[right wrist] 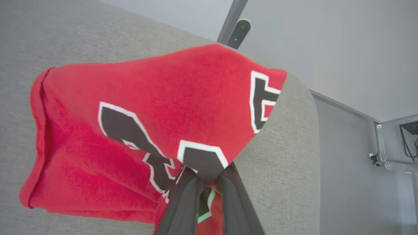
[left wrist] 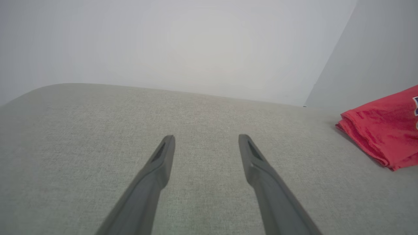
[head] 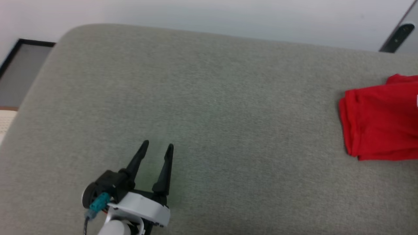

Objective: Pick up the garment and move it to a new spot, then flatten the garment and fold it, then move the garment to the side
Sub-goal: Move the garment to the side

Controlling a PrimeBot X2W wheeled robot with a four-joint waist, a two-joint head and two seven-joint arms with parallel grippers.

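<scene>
The garment (head: 382,124), a folded red jersey, lies at the right edge of the grey padded table in the head view. Its near corner also appears at the right of the left wrist view as a red garment (left wrist: 382,130). In the right wrist view the garment (right wrist: 156,107) shows black, white-outlined numerals, and my right gripper (right wrist: 209,179) is shut on its near edge, pinching the fabric between both dark fingers. My left gripper (head: 158,147) is raised over the front left of the table, open, with nothing between its fingers, far from the jersey. The left gripper (left wrist: 205,140) hovers over bare cloth.
The grey padded table (head: 209,107) has rounded corners, and its right end (right wrist: 294,147) drops off just beyond the jersey. A dark metal stand (head: 396,37) rises behind the far right. Floor and a dark-framed panel (head: 19,65) lie past the left corner.
</scene>
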